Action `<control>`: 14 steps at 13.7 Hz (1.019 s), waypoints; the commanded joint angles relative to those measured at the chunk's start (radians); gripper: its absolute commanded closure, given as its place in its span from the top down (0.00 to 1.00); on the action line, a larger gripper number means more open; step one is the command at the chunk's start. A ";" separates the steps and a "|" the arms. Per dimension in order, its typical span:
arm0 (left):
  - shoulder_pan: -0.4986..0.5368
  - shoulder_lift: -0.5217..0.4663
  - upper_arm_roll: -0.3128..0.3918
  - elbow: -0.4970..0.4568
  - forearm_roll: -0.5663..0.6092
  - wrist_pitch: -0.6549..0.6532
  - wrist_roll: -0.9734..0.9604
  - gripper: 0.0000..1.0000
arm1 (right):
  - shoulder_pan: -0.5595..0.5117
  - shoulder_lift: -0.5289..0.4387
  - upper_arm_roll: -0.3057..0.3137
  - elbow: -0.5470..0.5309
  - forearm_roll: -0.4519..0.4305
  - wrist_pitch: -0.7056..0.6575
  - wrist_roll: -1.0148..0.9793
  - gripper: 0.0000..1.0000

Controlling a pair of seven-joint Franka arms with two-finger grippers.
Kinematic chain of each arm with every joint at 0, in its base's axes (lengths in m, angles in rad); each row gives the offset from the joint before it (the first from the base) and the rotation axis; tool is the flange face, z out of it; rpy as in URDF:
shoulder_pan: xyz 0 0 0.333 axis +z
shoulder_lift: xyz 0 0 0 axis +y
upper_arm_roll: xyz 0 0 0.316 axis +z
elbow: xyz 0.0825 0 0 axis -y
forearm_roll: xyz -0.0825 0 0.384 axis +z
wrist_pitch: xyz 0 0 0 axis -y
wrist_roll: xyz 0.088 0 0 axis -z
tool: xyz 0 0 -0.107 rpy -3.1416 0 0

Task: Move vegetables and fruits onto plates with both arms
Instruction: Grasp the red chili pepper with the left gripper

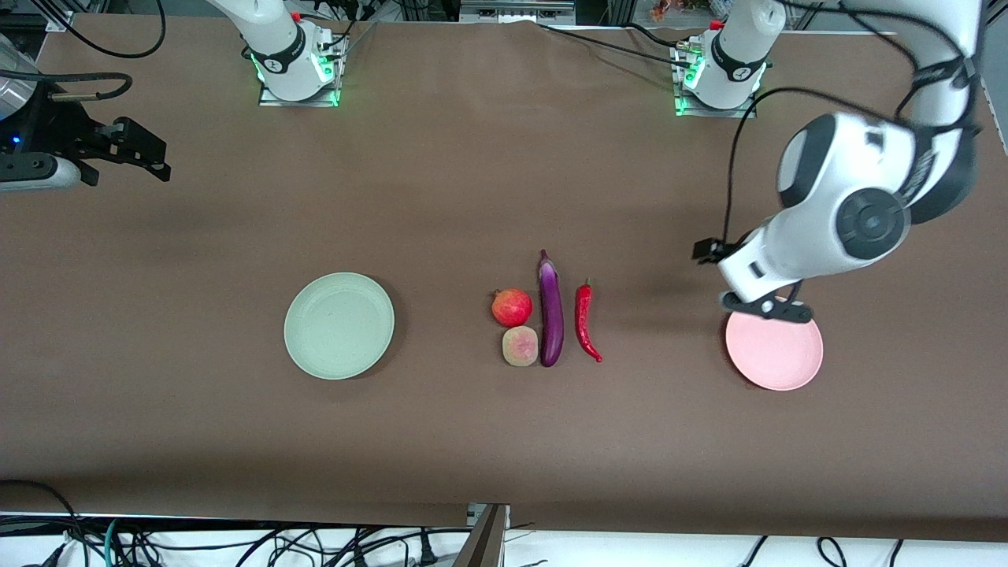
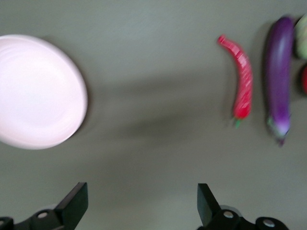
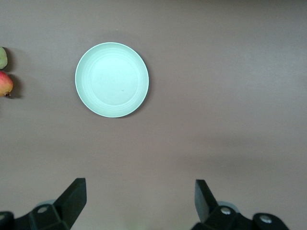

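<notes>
Nothing is moved yet — eggplant (image 1: 550, 311), chili pepper (image 1: 584, 321), red fruit (image 1: 512, 307) and peach (image 1: 520, 346) lie on the bench between green plate (image 1: 339, 325) and pink plate (image 1: 774, 350). Left gripper (image 2: 142, 203) hangs by the pink plate, right gripper (image 3: 139, 201) at the bench's end; both fingers are spread, empty. Next — reach and grasp.

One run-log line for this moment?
left gripper open above table by pink plate | right gripper open, waiting | produce untouched

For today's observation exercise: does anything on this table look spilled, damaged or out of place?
Nothing stands out. The eggplant, chili pepper, red fruit and peach lie intact in a tidy cluster between the empty green plate and pink plate.
</notes>
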 commanded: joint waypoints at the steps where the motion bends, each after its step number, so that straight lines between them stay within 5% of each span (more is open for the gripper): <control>1: -0.037 0.110 0.008 0.060 -0.097 0.117 -0.032 1.00 | 0.001 -0.005 0.002 0.008 0.016 0.004 0.006 1.00; 6: -0.196 0.258 0.013 0.056 -0.121 0.374 -0.125 1.00 | 0.003 -0.005 0.003 0.008 0.014 0.016 0.006 1.00; 14: -0.249 0.343 0.013 0.022 -0.078 0.455 -0.167 1.00 | 0.005 -0.005 0.005 0.008 0.014 0.030 0.006 1.00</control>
